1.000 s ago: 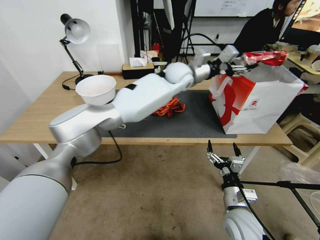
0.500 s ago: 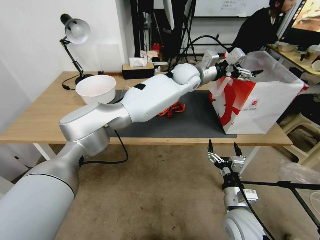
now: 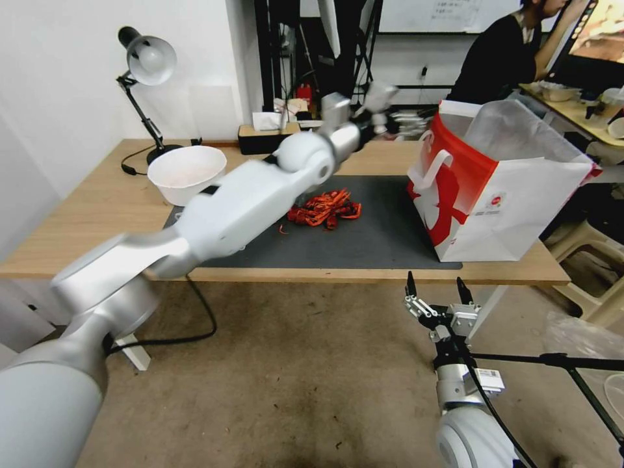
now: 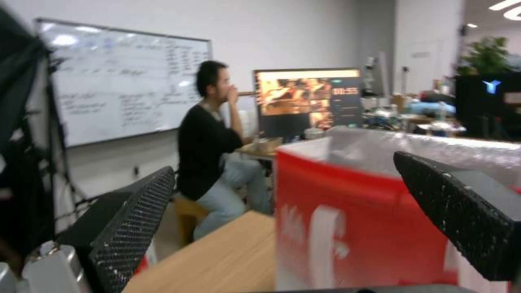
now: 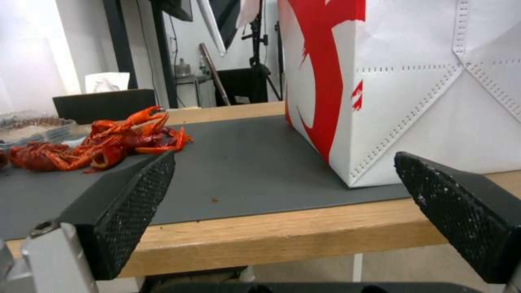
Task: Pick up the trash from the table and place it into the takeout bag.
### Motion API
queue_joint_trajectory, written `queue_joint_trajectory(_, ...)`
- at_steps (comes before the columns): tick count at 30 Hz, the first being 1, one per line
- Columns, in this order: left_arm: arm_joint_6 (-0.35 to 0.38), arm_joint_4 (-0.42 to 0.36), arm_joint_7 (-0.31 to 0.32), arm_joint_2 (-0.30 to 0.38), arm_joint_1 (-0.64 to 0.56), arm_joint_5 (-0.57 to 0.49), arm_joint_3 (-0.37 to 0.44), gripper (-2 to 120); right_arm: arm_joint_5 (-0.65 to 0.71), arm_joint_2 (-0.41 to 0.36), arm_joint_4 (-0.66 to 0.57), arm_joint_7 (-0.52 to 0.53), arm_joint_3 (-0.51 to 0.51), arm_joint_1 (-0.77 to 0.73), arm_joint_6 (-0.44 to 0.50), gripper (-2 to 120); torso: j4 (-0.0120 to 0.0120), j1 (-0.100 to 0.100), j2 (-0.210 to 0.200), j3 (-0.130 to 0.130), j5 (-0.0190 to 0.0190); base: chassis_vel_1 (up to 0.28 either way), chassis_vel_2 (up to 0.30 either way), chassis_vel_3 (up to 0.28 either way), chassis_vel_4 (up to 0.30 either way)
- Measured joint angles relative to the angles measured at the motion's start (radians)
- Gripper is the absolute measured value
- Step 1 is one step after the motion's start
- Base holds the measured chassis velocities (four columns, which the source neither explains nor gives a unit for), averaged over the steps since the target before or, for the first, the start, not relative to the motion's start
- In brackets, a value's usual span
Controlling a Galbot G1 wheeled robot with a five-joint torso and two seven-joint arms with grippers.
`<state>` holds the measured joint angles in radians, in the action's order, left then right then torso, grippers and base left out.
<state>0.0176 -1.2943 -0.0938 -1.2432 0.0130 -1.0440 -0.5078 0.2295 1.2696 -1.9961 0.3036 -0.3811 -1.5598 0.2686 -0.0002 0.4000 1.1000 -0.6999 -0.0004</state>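
Note:
The trash left on the table point(image 3: 78, 227) is a clear plastic container and a pile of red crayfish shells point(image 3: 325, 209) point(image 5: 108, 142) on the dark grey mat point(image 3: 383, 234). The red-and-white takeout bag point(image 3: 500, 188) point(image 5: 407, 81) stands open at the mat's right end, with its silvery liner showing. My left gripper point(image 3: 382, 110) point(image 4: 285, 162) hangs above the table's back edge, left of the bag, open and empty. My right gripper point(image 3: 434, 291) point(image 5: 285, 156) waits open below the table's front edge, facing the mat and bag.
A white bowl point(image 3: 187, 172) sits at the mat's left end, with a desk lamp point(image 3: 146, 65) behind it. A black tissue box point(image 3: 270, 135) stands at the table's back edge. A tripod leg point(image 3: 552, 359) crosses the floor on the right.
One second ago my left gripper held a red wrapper over the bag. It then opened, the wrapper no longer shows, and the arm has swung back left, away from the bag.

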Motion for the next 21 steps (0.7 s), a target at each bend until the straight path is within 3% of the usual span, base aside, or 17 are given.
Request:
queue_joint_trajectory(3,0.005,-0.031,0.015,0.034,-0.034,-0.001,0.025,100,0.0,-0.001,-0.001,0.0,0.001,0.0,-0.003,100,0.0,0.0,0.0,0.0,0.0,0.0,0.0,0.0,0.0)
queue_joint_trajectory(4,0.018,-0.078,0.049,0.082,-0.084,0.0,0.062,100,0.0,-0.003,-0.001,0.0,0.004,0.003,-0.005,100,0.0004,0.0,0.0,0.0,0.0,0.0,0.0,0.0,0.0)
queue_joint_trajectory(10,0.047,-0.202,0.112,0.201,-0.215,0.018,0.178,100,-0.005,-0.002,0.003,0.001,0.016,0.012,-0.008,100,0.0003,0.0,0.0,0.0,0.0,0.0,0.0,0.0,0.0)
queue_joint_trajectory(14,0.058,-0.247,0.137,0.236,-0.276,0.028,0.237,100,-0.006,-0.001,0.004,0.001,0.02,0.014,-0.009,100,0.0002,0.0,0.0,0.0,0.0001,0.0,0.0,0.0,0.0)
queue_joint_trajectory(21,0.064,-0.361,0.157,0.308,-0.491,0.092,0.401,100,-0.011,-0.001,0.008,0.001,0.023,0.01,-0.01,100,0.0002,0.0,0.0,0.0,0.0003,0.0,0.0,0.0,0.0)
